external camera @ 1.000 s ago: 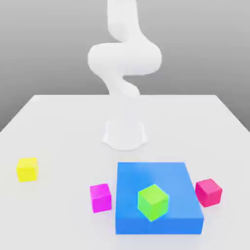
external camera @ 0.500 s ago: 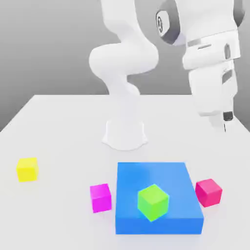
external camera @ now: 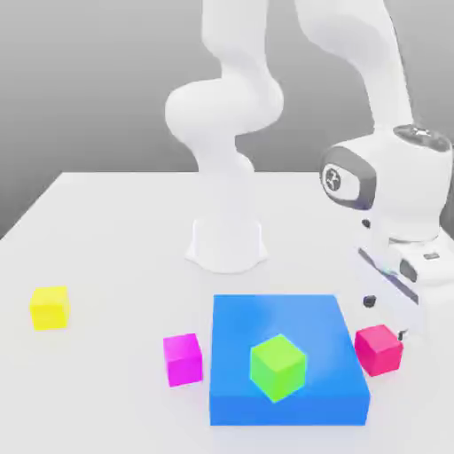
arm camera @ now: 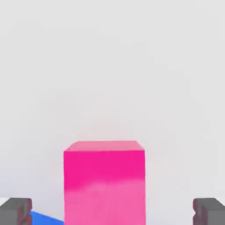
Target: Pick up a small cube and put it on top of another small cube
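Both fingertips (arm camera: 16, 210) flank the small cube (arm camera: 104, 182) with side gaps.

White, rounded arm (external camera: 232, 97) (glossy segments), grey joint ring, 2 dark grey fingertips (arm camera: 16, 211) at the gripper (arm camera: 112, 212).

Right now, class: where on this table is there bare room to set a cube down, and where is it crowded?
Free: the table between the yellow cube and the robot base. Crowded: around the blue block, flanked by magenta cube and crimson cube, under the gripper.
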Controlling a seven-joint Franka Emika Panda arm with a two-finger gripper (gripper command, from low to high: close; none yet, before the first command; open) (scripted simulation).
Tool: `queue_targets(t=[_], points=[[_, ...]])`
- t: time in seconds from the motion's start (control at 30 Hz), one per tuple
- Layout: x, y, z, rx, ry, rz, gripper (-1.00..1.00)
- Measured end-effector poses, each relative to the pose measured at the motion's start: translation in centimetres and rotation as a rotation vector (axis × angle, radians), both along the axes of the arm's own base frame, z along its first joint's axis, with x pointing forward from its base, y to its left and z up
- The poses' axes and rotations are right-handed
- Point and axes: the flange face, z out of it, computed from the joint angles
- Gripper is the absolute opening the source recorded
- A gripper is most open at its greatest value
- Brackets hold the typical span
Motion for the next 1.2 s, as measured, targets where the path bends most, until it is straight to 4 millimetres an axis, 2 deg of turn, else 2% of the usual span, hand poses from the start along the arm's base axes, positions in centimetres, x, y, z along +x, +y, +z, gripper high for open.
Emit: queue_targets(t=[0.07, 0.1, 0.33, 0.57, 0.67, 0.83, 0.93, 1.07, 1.13, 1.2], points=[[-0.1, -0.1, -1.9, 0.000, 0.002, 0.001, 0.00], [-0.2, -0.1, -2.8, 0.000, 0.004, 0.000, -1.00], [-0.2, -0.1, -3.0, -0.001, 0.006, 0.000, -1.00], [-0.2, -0.2, 2.6, -0.001, 0.006, -0.007, -1.00], [0.4, -0.8, 3.7, -0.004, -0.015, -0.055, -1.00], [3.2, -7.3, 6.4, -0.010, -0.055, -0.175, -1.00], [4.5, -13.7, 7.9, -0.018, -0.064, -0.289, -1.00], [4.3, -22.1, 9.1, -0.023, -0.059, -0.440, -1.00], [3.4, -26.2, 9.3, -0.021, -0.048, -0.521, -1.00], [2.5, -29.5, 8.9, -0.008, -0.010, -0.592, -1.00]])
